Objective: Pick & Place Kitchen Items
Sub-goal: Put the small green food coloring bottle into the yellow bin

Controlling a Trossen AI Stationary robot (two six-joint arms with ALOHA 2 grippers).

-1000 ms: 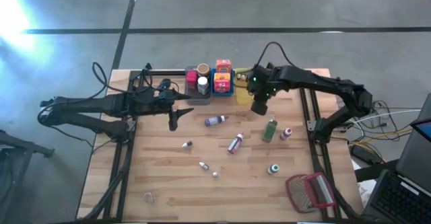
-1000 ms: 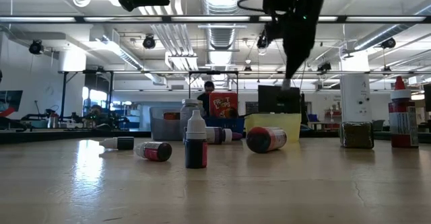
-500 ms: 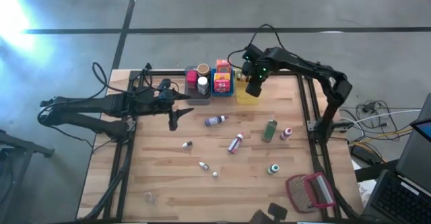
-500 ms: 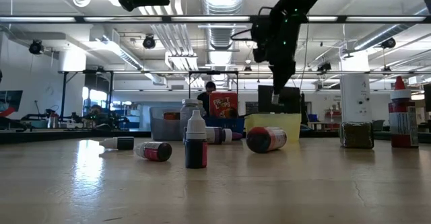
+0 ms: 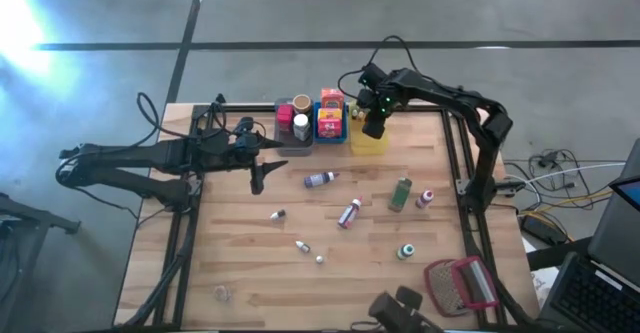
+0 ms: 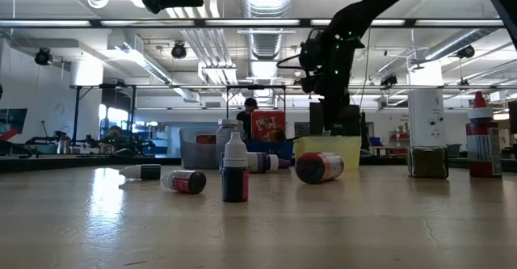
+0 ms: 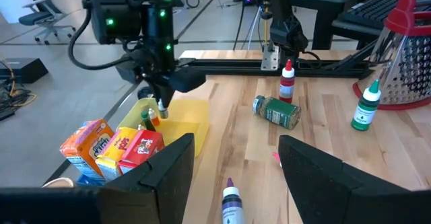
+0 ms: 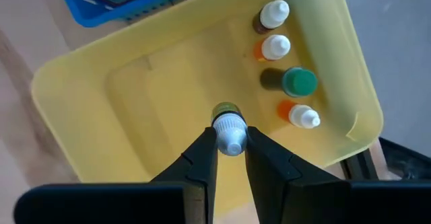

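the left arm is held high over the left side of the table [image 5: 240, 273], stretched toward the middle, and the left gripper [image 5: 258, 178] hangs over bare wood with its fingers apart and nothing between them. just past it along the far edge stands the grey bin [image 5: 293, 138] with small jars in it, then the blue bin [image 5: 331, 130] holding orange and yellow boxes [image 7: 101, 143] and a red packet [image 7: 140, 148]; there is print on these packs but none of it can be read. on the open wood lie scattered small bottles, among them a purple-capped bottle [image 5: 320, 180] on its side, a red-capped bottle [image 5: 349, 213] near the middle, a green bottle [image 5: 401, 193] lying down, and a green-capped bottle [image 5: 405, 251] nearer the front. the yellow bin [image 8: 135, 109] sits next to the blue one, with four small bottles [image 8: 286, 83] standing in a row at one end. the right arm reaches in from the right edge, bent at the elbow, its wrist turned down over that bin. the right gripper [image 8: 230, 143] has its fingers clamped on a small white-capped bottle [image 8: 229, 131], held upright above the yellow bin's floor. at the front right corner rests a red-framed grey mesh object [image 5: 460, 285].
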